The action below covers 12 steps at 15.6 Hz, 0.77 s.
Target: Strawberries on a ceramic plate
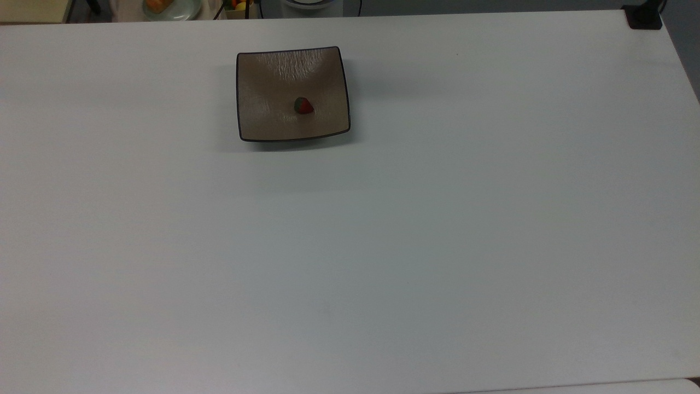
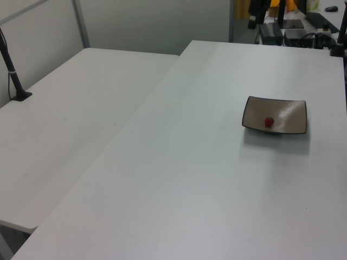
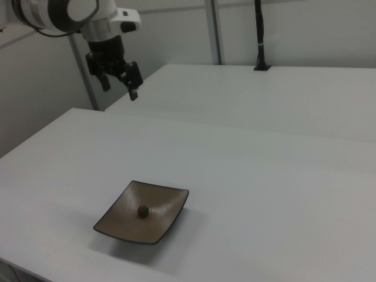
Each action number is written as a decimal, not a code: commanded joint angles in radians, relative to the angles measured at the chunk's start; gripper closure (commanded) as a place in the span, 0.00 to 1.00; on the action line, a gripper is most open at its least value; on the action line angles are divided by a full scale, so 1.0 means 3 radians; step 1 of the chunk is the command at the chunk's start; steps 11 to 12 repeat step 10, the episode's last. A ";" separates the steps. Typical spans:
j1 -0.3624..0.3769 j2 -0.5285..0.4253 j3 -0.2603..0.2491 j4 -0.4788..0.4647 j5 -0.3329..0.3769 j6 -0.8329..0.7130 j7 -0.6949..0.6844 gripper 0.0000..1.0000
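The strawberry [image 1: 303,105], tiny and red with a green cap, lies near the middle of the square brown ceramic plate [image 1: 257,117]. The plate sits on the white table near the top view's upper edge. In the left view the strawberry [image 2: 268,122] rests in the plate [image 2: 290,122] at the table's right side. In the right view the strawberry [image 3: 142,211] sits in the plate [image 3: 126,220] near the front. My gripper [image 3: 120,91] hangs high above and behind the plate at the right view's upper left. It is open and holds nothing.
A round pale plate with orange food [image 1: 169,6] sits beyond the table's far edge in the top view. A black mount [image 1: 644,16] stands at the table's top right corner. A second white table [image 2: 70,119] adjoins on the left view's left, with a black post [image 2: 13,76].
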 commanded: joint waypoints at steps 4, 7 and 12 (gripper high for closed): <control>0.0338 -0.0001 -0.0154 -0.0095 -0.0145 -0.0028 -0.0057 0.00; 0.0338 -0.0001 -0.0154 -0.0090 -0.0151 -0.0028 -0.0083 0.00; 0.0338 -0.0006 -0.0154 -0.0095 -0.0151 -0.0033 -0.0083 0.00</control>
